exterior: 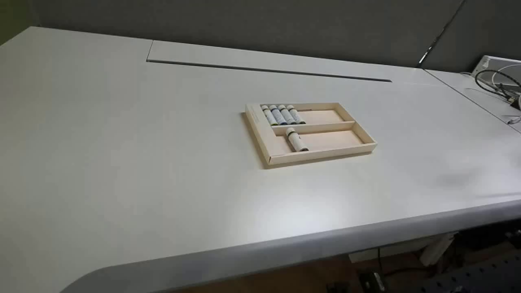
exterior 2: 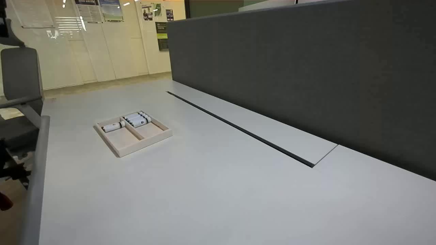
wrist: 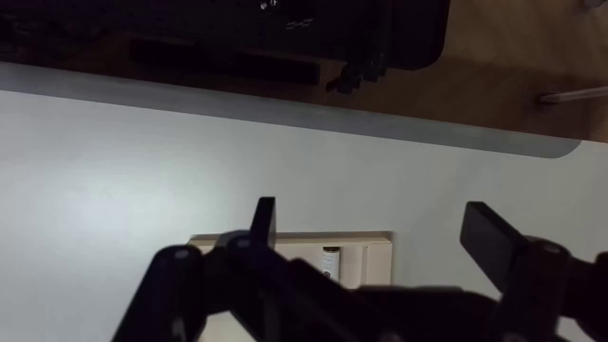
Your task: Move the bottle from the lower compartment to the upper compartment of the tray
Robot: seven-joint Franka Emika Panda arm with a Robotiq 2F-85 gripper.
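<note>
While the tool (wrist: 375,232) is spread wide in the wrist view, well clear of the tray (exterior: 325,154) on the tabletop (exterior: 171,162), the bottle (exterior: 297,141) lies on its side in the lower compartment (exterior: 333,140). Four similar bottles (exterior: 283,115) lie side by side toward the same end of the upper compartment (exterior: 321,117). The bottle's long axis runs across its compartment, white cap (exterior: 290,131) toward the dividing slat (exterior: 321,127), dark base (exterior: 303,149) toward the outer rim (exterior: 346,151).

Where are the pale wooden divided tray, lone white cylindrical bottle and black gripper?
Tray (exterior: 325,154): in an exterior view, near wall.
Bottle (exterior: 297,141): in an exterior view, body.
Gripper (wrist: 373,225): in the wrist view, midway between fingertips.
</note>
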